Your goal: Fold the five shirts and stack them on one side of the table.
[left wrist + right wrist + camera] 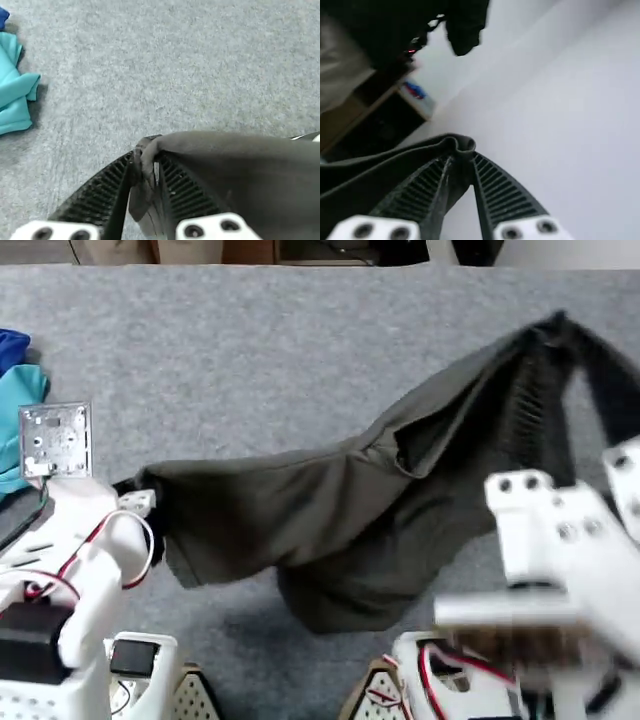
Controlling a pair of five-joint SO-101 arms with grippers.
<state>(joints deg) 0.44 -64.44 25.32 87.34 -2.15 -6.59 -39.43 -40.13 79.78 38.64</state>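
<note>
Dark shirt (pixel 330 510) hangs stretched: left gripper (pixel 147 157) pinches one edge, right gripper (pixel 461 160) the opposite edge; teal shirt (pixel 12 95) lies well apart from it.

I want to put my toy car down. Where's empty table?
The gray table is bare along the far edge, behind the dark shirt, from the teal shirt rightward. The near edge is crowded: that shirt and both arm bases.

- dark shirt (pixel 330 510): soft woven cloth, matt, creased
- teal shirt (pixel 12 95): thin cloth, matt
- table cover (pixel 250 350): grey felt-like fabric, rough nap, no gloss
- left gripper (pixel 145 157), right gripper (pixel 461 159): black ribbed plastic, matt
- arm housings (pixel 560 540): smooth white plastic, slight sheen
</note>
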